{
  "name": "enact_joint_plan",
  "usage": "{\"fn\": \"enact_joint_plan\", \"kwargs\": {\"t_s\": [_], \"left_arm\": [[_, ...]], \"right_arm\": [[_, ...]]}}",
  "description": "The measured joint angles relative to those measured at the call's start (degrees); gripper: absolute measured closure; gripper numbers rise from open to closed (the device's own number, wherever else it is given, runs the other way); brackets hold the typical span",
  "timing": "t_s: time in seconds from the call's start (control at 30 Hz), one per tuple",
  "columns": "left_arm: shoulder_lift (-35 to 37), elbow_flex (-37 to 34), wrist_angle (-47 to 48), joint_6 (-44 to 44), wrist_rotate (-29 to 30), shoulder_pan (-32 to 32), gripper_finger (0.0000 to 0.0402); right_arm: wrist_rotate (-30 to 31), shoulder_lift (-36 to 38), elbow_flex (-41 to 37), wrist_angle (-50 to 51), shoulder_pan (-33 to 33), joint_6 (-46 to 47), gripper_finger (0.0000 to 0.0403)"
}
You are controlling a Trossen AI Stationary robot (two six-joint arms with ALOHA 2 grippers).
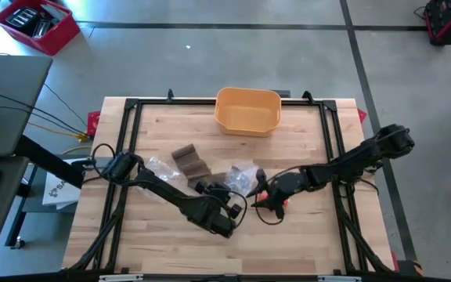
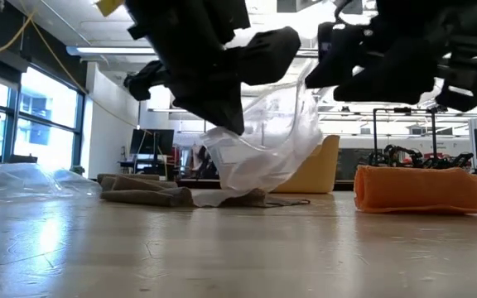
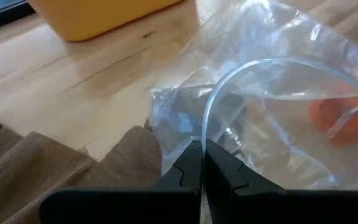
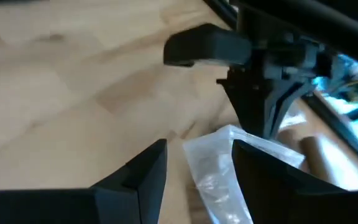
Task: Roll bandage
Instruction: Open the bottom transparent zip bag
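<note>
A brown bandage lies partly unrolled on the wooden table, also visible in the left wrist view as the brown bandage. An orange bandage roll rests on the table to its right. A clear plastic bag hangs between the two arms. My left gripper is shut on it. My right gripper is open, its fingers either side of the bag's crumpled end; whether they touch it, I cannot tell. My left gripper pinches an edge of the clear bag between its two shut fingers, coming at it slanting down from the table's near side. The bag hangs slack below the fingers, raised off the table, and its lower end trails on the brown bandage.
A yellow bin stands at the table's far edge. A second clear wrapper lies left of the brown bandage. A black frame runs around the table. Bare wood lies along the near edge.
</note>
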State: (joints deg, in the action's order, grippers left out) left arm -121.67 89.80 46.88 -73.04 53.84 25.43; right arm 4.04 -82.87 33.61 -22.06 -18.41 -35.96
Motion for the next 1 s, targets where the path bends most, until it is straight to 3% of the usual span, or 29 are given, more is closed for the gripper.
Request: {"fn": "enact_joint_plan", "kwargs": {"t_s": [0.17, 0.27, 0.37, 0.53, 0.77, 0.9, 1.0], "left_arm": [[0.0, 0.0, 1.2, -0.9, -1.2, -1.1, 0.0401], [0.0, 0.0, 3.1, -2.8, -1.1, -1.2, 0.0401], [0.0, 0.0, 6.2, -6.3, -1.0, -1.1, 0.0401], [0.0, 0.0, 8.3, -9.2, -0.8, -0.9, 0.0401], [0.0, 0.0, 3.0, -6.2, -0.2, -0.9, 0.0402], [0.0, 0.0, -0.1, -3.8, 0.4, -1.0, 0.0401], [0.0, 0.0, -1.4, -2.9, 0.6, -1.0, 0.0401]], "right_arm": [[19.4, 2.0, 0.0, 4.3, -4.0, 0.6, 0.0226], [24.1, 4.0, 0.0, 11.1, -4.1, 3.5, 0.0226], [21.6, 5.1, -0.3, 12.6, -2.3, 6.2, 0.0226], [8.8, 4.3, -0.8, 8.1, 0.2, 5.8, 0.0226], [1.5, -2.4, -0.7, -4.2, 3.6, -5.6, 0.0226], [3.8, -7.5, -0.7, -8.8, 4.6, -9.7, 0.0226], [10.9, -10.3, -0.6, -11.1, 4.7, -12.5, 0.0226]]}}
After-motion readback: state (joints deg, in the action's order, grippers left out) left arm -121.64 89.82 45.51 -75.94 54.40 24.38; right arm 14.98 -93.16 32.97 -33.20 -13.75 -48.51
